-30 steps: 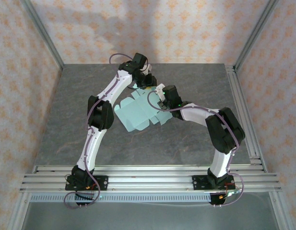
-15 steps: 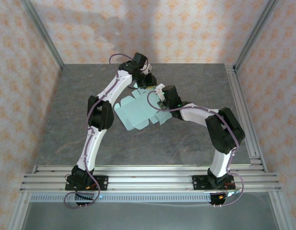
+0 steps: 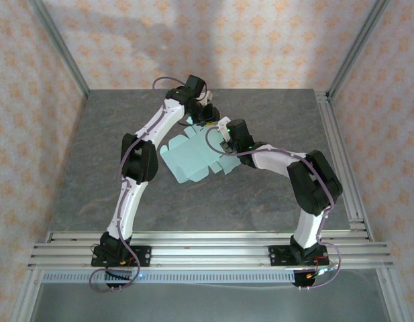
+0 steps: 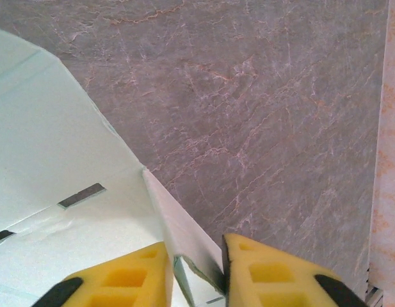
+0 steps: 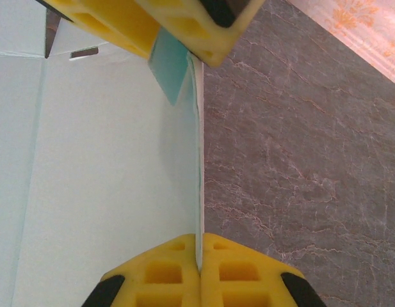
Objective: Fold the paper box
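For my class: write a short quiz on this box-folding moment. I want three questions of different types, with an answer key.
1. True or false: the right claw is shut on a raised edge of the paper box.
2. Multiple choice: the paper box is A) a finished, closed box; B) still mostly an open, die-cut sheet lying on the table; C) crumpled into a ball.
3. Short answer: seen from above, which claw works at the far end of the sheet, with a flap between its fingers?

Key
1. True.
2. B.
3. The left claw.
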You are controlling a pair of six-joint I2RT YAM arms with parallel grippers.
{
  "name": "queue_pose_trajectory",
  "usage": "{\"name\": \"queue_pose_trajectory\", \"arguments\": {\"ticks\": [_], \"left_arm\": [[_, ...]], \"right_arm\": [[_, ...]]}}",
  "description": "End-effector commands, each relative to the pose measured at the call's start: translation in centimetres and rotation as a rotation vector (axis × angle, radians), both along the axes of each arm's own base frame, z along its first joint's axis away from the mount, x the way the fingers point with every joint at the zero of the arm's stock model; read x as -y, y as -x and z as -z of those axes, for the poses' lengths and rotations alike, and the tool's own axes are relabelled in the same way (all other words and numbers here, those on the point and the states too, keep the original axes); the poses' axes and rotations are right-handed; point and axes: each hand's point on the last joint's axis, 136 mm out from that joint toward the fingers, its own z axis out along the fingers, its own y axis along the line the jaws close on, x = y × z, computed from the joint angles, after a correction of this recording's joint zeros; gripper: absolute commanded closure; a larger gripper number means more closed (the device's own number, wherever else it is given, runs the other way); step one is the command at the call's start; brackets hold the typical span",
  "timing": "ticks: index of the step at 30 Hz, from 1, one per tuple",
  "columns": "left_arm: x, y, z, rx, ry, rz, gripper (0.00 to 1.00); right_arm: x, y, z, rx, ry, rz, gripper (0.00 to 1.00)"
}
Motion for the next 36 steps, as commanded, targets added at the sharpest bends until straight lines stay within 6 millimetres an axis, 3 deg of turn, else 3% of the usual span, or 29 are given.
{"name": "queue_pose_trajectory", "arguments": {"ticks": [1, 3, 7, 10, 11, 13, 17, 22, 23, 25, 28, 29, 33, 36], "left_arm": [[1.0, 0.9, -4.1, 0.054, 0.061, 0.032, 0.78], [1.0, 0.9, -4.1, 0.052, 0.066, 0.026, 0.78], [1.1, 0.8, -4.2, 0.054, 0.073, 0.021, 0.67], [1.2, 0.9, -4.3, 0.054, 0.078, 0.022, 0.66], [1.2, 0.9, -4.4, 0.052, 0.081, 0.024, 0.66], [1.3, 1.0, -4.5, 0.053, 0.086, 0.033, 0.80], [1.2, 1.2, -4.4, 0.051, 0.081, 0.035, 0.81], [1.0, 1.1, -4.6, 0.058, 0.074, 0.027, 0.61], [1.0, 1.1, -4.7, 0.061, 0.072, 0.027, 0.63], [1.0, 1.2, -4.8, 0.062, 0.071, 0.028, 0.77], [0.9, 1.3, -5.0, 0.067, 0.069, 0.028, 0.80], [0.8, 1.4, -5.1, 0.071, 0.069, 0.027, 0.77], [0.1, 1.7, -5.8, 0.099, 0.049, 0.017, 0.38], [-0.6, 2.5, -6.4, 0.119, 0.020, 0.017, 0.28]], "right_arm": [[-0.7, -0.8, -1.5, 0.039, -0.017, 0.010, 1.00], [-0.6, -0.8, -1.4, 0.037, -0.018, 0.010, 1.00], [-0.7, -0.8, -1.4, 0.038, -0.017, 0.009, 1.00], [-0.7, -0.9, -1.4, 0.038, -0.015, 0.010, 1.00], [-0.6, -0.9, -1.4, 0.037, -0.015, 0.010, 1.00], [-0.7, -0.8, -1.3, 0.034, -0.018, 0.010, 1.00], [-0.7, -0.8, -1.5, 0.036, -0.026, 0.011, 1.00], [-0.6, -0.9, -1.7, 0.043, -0.023, 0.017, 1.00], [-0.6, -0.9, -1.7, 0.043, -0.023, 0.016, 1.00], [-0.5, -0.8, -1.6, 0.040, -0.024, 0.019, 1.00], [-0.5, -0.8, -1.7, 0.041, -0.030, 0.023, 1.00], [-0.5, -0.7, -1.7, 0.041, -0.033, 0.025, 1.00], [-0.3, -0.6, -1.2, 0.027, -0.035, 0.034, 1.00], [-0.1, -0.5, -0.7, -0.002, -0.035, 0.048, 1.00]]}}
